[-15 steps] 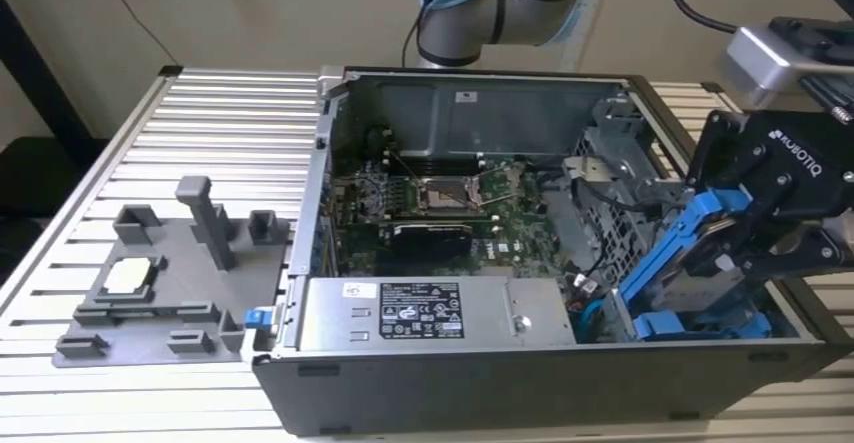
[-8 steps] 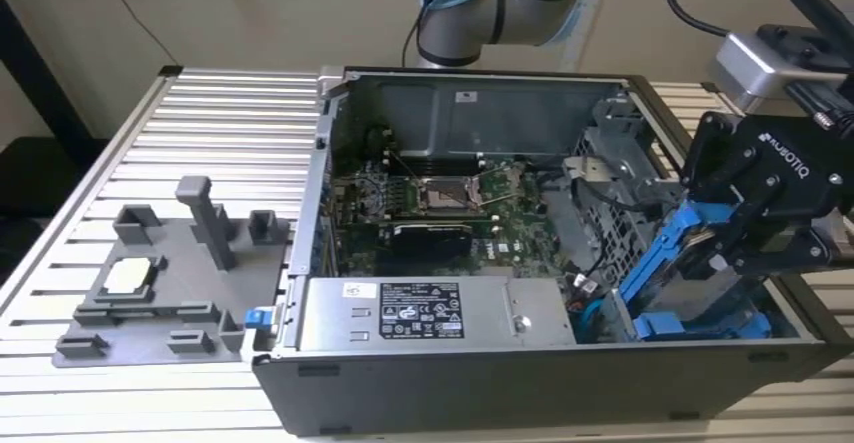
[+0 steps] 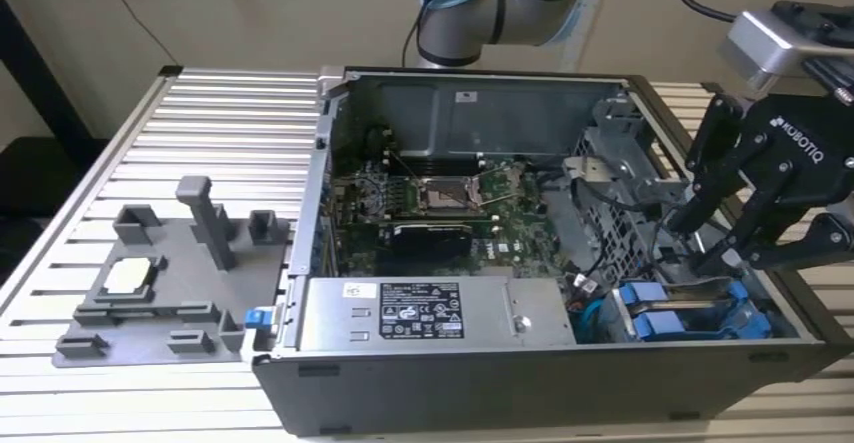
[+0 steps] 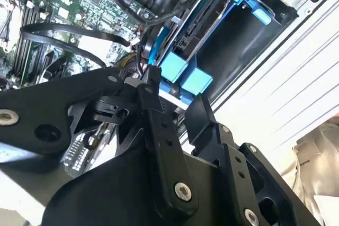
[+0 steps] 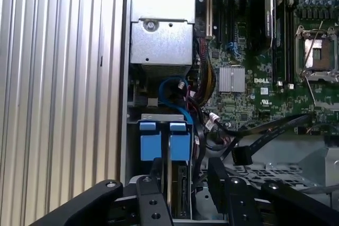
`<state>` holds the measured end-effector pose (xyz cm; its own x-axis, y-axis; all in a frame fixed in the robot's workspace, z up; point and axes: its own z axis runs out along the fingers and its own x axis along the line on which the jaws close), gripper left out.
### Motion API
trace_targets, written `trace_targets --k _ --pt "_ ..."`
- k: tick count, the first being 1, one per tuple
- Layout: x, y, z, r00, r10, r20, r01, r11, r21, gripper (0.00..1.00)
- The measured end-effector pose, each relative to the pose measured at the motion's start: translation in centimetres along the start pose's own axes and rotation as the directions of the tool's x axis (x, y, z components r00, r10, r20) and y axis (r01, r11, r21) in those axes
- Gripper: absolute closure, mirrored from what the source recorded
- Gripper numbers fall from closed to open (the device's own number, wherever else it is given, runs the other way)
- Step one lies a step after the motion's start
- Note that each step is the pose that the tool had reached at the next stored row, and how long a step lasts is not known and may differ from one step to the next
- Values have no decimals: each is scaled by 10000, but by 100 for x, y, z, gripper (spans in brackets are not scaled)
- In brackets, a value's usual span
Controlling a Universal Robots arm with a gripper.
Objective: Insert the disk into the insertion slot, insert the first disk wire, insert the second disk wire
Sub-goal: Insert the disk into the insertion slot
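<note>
The gripper (image 3: 701, 245), fingers spread, hangs over the drive bay in the corner of the open computer case (image 3: 534, 373) by the bench (image 3: 200, 113) edge on the exterior view's right. It straddles the disk (image 5: 180, 146), which stands on edge in its slot beside a second blue carrier (image 5: 148, 141). The first step looks in hand. Seating the disk would call for a straight push along the slot. Room is tight, with the case wall (image 5: 126, 78) one side and loose black cables (image 5: 265, 130) the other.

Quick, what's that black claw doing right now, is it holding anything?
Black two-finger gripper: open, holding nothing.
</note>
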<state>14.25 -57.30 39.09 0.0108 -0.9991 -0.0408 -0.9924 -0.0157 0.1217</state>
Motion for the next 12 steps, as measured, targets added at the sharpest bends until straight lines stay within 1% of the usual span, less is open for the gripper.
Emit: trace_targets --k 8,12 --pt "-1 -2 -5 10000 -8 -1 8 10000 0 53" --pt "-2 -20 -4 10000 -74 -10 74 10000 16 53"
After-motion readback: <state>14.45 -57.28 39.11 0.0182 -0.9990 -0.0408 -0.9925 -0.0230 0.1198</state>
